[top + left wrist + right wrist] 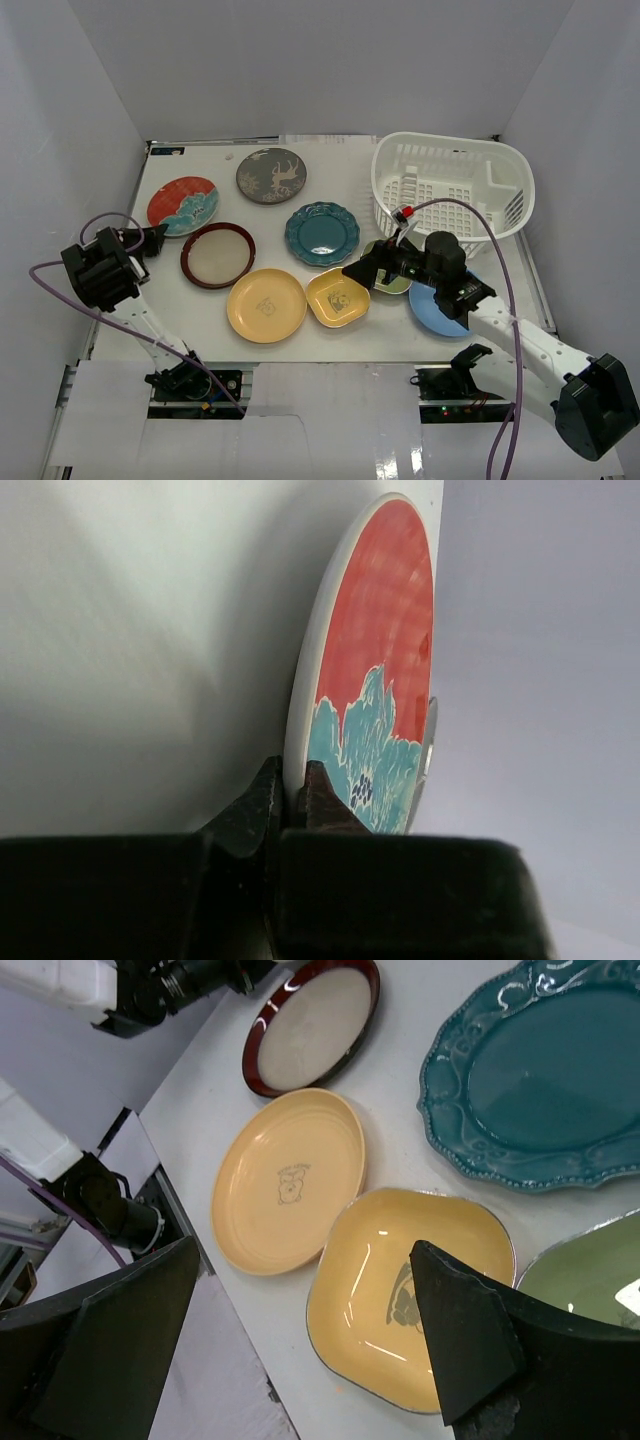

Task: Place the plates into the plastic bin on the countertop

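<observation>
left gripper [288,798]: jaws clamped on the rim of the red-patterned plate [378,640], far left of tabletop [345,165] | right gripper [355,273]: jaws wide apart, holding nothing, over small square yellow plate [400,1290] | plastic bin [450,185]: far right corner

Square yellow plate [370,1300] glossy glazed; countertop [345,178] matt white; bin [440,147] white plastic lattice.

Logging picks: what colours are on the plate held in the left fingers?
The plate is red with teal flowers, white-rimmed; clearest in the left wrist view.
</observation>
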